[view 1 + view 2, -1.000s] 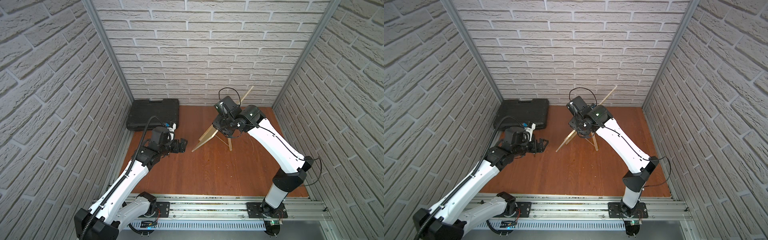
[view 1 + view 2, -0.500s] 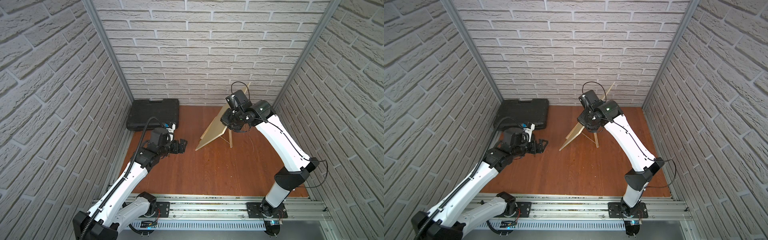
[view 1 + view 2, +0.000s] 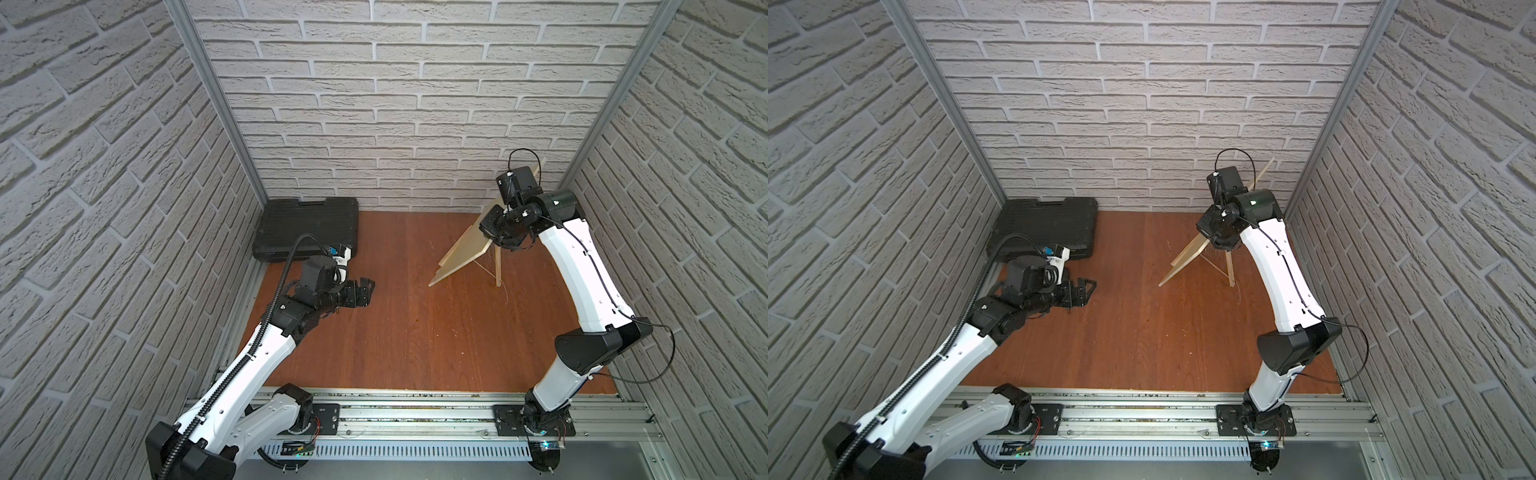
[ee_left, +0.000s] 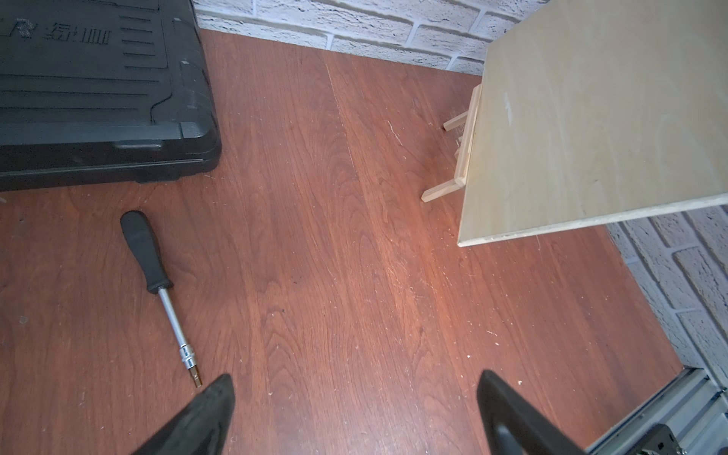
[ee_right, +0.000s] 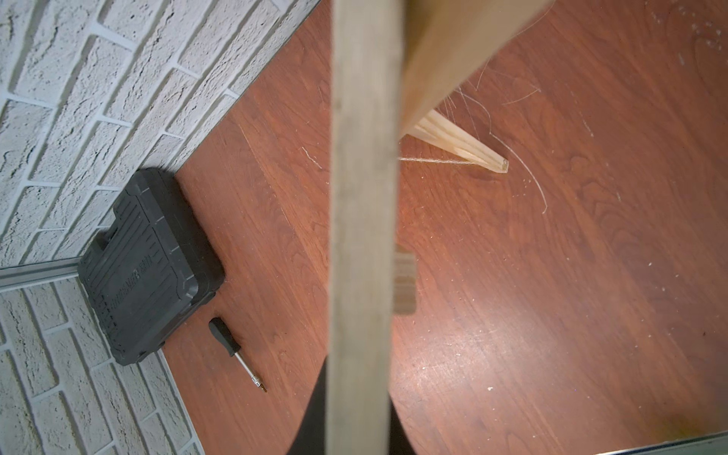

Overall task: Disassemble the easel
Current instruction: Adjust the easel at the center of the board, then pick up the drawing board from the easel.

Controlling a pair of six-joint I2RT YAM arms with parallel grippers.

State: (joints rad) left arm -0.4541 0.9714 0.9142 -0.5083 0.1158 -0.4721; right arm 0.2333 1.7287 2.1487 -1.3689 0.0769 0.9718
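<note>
The right gripper (image 3: 494, 232) clamps the tilted board (image 3: 461, 253) at its top edge, the easel (image 4: 467, 138) standing just behind and below at back right, far from the open, empty left gripper (image 3: 366, 287).

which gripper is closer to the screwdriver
Left. The left gripper hovers open just beside the screwdriver, whose tip lies near one fingertip in the left wrist view. The right gripper is across the table, apparently closed on the board leaning on the easel.
</note>
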